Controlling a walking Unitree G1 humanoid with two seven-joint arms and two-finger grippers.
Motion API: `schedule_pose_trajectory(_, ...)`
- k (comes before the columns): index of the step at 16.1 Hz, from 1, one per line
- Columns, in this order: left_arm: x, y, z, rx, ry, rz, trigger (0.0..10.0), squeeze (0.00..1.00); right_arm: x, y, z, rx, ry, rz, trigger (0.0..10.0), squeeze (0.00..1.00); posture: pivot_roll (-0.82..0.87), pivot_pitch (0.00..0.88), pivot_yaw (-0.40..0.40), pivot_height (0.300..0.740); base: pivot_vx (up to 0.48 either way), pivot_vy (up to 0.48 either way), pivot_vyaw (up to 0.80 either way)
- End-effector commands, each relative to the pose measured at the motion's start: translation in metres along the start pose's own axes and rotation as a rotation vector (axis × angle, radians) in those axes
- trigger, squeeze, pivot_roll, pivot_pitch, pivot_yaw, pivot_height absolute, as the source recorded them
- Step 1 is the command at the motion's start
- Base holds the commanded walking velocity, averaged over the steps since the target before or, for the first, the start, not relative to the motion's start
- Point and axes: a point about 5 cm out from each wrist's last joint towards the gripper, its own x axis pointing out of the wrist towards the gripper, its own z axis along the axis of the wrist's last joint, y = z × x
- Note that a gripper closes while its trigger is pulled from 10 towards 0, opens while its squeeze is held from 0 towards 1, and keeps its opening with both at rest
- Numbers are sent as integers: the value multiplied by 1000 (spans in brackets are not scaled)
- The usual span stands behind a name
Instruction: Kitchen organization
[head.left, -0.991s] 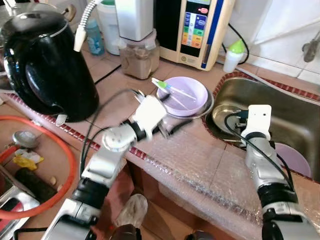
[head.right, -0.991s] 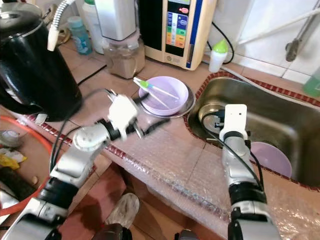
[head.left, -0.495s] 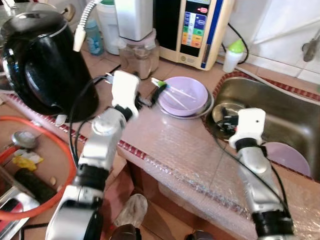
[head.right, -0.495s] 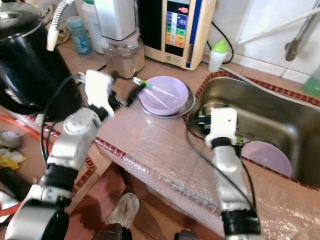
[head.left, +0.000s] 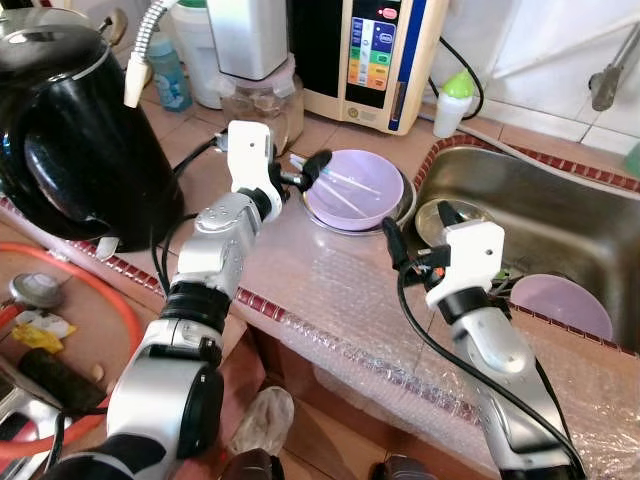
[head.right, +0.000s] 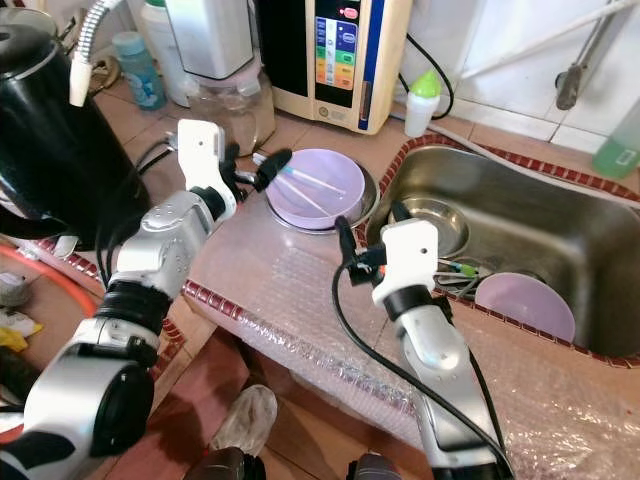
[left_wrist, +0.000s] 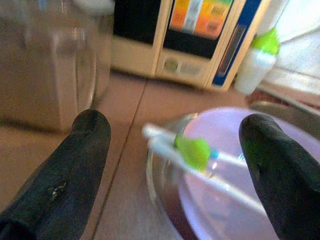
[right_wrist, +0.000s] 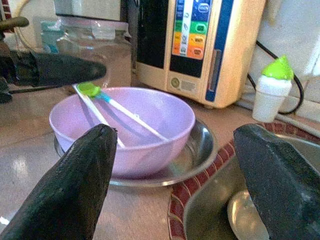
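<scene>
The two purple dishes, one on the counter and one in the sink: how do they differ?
The purple bowl sits upright on a metal plate on the counter and holds chopsticks. The purple dish in the sink lies lower in the steel basin and looks flatter, with nothing in it. Both are the same pale lilac.

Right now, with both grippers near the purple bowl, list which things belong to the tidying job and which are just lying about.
Job in hand:
left gripper, open beside the bowl
right gripper, open, facing the bowl
purple bowl on a metal plate
chopsticks across the bowl
sink

Lying about:
black kettle
water ioniser
green-capped bottle
glass jar
</scene>
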Motion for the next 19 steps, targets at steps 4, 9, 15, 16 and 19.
schedule_pose_trajectory(4,6,8,0,-125,44,13,2353,0,-5,-2,6,-11,15,7,10000,0,-168,91,87,740,0,0,0)
schedule_pose_trajectory(9,8,11,-5,-296,66,7,0,0,-3,0,5,15,31,13,10000,0,-159,87,83,740,0,0,0)
schedule_pose_trajectory(15,7,19,-3,-399,4,56,0,0,2,2,4,24,34,18,10000,0,-143,79,78,740,0,0,0)
schedule_pose_trajectory(16,7,19,-3,-400,4,56,0,0,3,1,4,24,34,17,10000,0,-142,78,79,740,0,0,0)
schedule_pose_trajectory(19,6,21,-1,-398,-4,58,0,0,4,1,2,27,34,6,10000,0,-137,78,80,740,0,0,0)
